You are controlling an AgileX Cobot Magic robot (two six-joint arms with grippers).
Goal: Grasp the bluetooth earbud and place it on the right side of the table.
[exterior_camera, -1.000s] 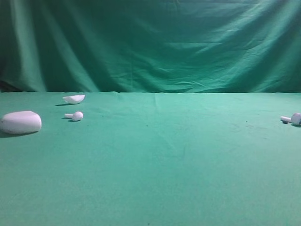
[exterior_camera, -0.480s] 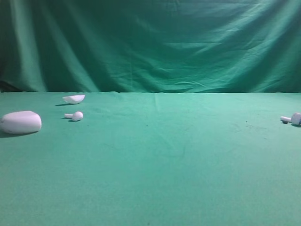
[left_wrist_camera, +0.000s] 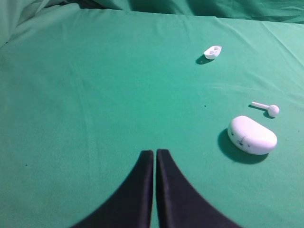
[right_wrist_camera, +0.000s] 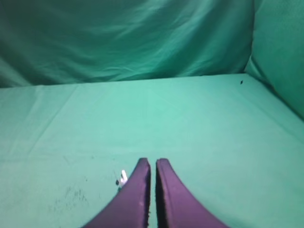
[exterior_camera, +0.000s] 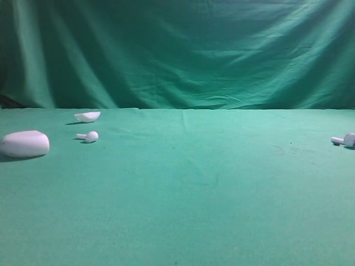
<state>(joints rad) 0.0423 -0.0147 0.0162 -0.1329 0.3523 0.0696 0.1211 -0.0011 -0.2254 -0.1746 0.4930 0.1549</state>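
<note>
One small white bluetooth earbud (exterior_camera: pixel 89 136) lies on the left of the green table (exterior_camera: pixel 183 188), its stem pointing left; it also shows in the left wrist view as the earbud (left_wrist_camera: pixel 267 109). A second, alike earbud (exterior_camera: pixel 344 140) lies at the far right edge. In the right wrist view only the stem of an earbud (right_wrist_camera: pixel 123 177) shows, beside and partly behind my right gripper (right_wrist_camera: pixel 152 162), which is shut and holds nothing. My left gripper (left_wrist_camera: pixel 155 153) is shut and empty, well short of the left earbud. Neither gripper appears in the exterior view.
A big white pebble-shaped case (exterior_camera: pixel 24 144) sits at the far left, close to the left earbud, and shows again as the case (left_wrist_camera: pixel 251 135). A shallow white lid (exterior_camera: pixel 87 116) lies behind them near the backdrop. Draped green cloth (exterior_camera: pixel 177 50) closes off the back.
</note>
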